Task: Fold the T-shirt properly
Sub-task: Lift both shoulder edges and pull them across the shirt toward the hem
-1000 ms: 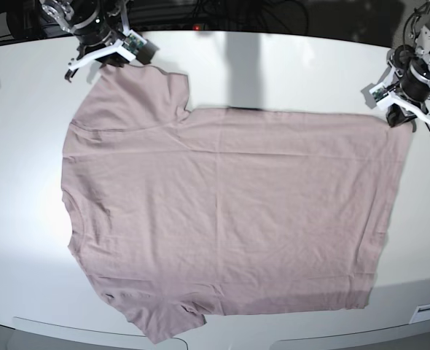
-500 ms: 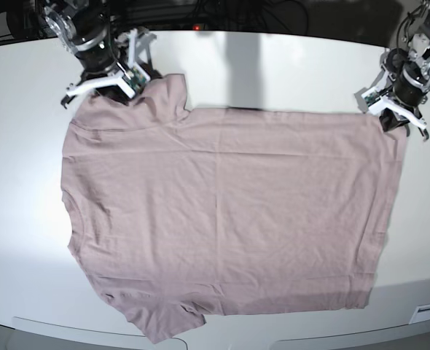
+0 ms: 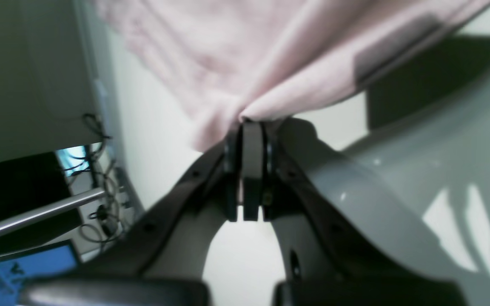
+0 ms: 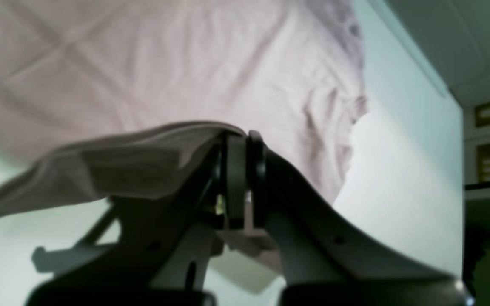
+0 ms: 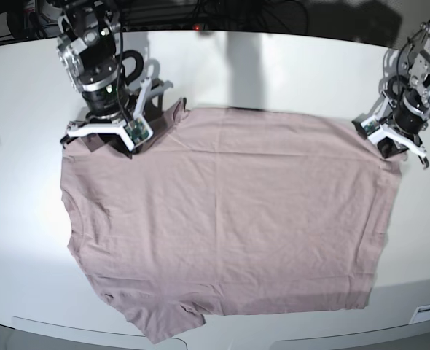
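No text, label, brand, number or sign can be read anywhere.

A robotics lab: a bare white table (image 5: 273,65) with tangled cables (image 5: 222,14) and dark equipment behind its far edge.

Soft matt cloth T-shirt (image 5: 222,219), faintly creased, on a smooth, slightly glossy white table (image 5: 288,73).

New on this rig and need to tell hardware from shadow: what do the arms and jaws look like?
Both arms are black and silver-grey metal. The right gripper and left gripper have black jaws, with white curved brackets around them. Each wrist carries a small green circuit board.
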### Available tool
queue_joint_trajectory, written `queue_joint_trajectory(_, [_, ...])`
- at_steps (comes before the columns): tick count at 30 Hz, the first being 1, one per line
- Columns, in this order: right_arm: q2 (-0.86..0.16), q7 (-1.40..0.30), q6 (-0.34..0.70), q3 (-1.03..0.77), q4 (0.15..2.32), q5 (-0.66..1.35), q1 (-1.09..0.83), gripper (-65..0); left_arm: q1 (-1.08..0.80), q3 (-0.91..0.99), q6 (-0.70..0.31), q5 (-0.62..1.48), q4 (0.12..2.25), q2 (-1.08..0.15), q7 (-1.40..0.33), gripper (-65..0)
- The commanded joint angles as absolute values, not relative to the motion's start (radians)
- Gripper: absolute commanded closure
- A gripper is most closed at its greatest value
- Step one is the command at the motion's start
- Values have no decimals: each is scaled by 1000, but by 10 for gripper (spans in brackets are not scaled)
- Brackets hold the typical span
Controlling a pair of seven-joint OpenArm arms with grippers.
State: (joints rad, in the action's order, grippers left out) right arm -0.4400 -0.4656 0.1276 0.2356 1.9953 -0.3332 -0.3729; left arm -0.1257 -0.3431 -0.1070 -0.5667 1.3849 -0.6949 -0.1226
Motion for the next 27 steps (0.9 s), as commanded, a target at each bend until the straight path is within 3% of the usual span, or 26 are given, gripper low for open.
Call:
queue_joint_trajectory(1, [-440, -451, 113, 229, 1996, -336, -353, 0, -104, -335, -89, -564, 1397, -712, -145, 0])
queue_joint_trajectory(10, [-429, -451, 110, 229, 1818, -268, -196, 0, -35, -335, -89, -541, 1397, -712, -184, 0])
queue_joint_trajectory(17, [-429, -472, 110, 229, 1797, -223, -115, 0, 19, -335, -89, -539, 1397, -712, -193, 0])
queue_joint_trajectory(27, [-424, -479, 112, 229, 1720, -145, -11, 0, 72, -335, -89, -382, 1397, -711, -182, 0])
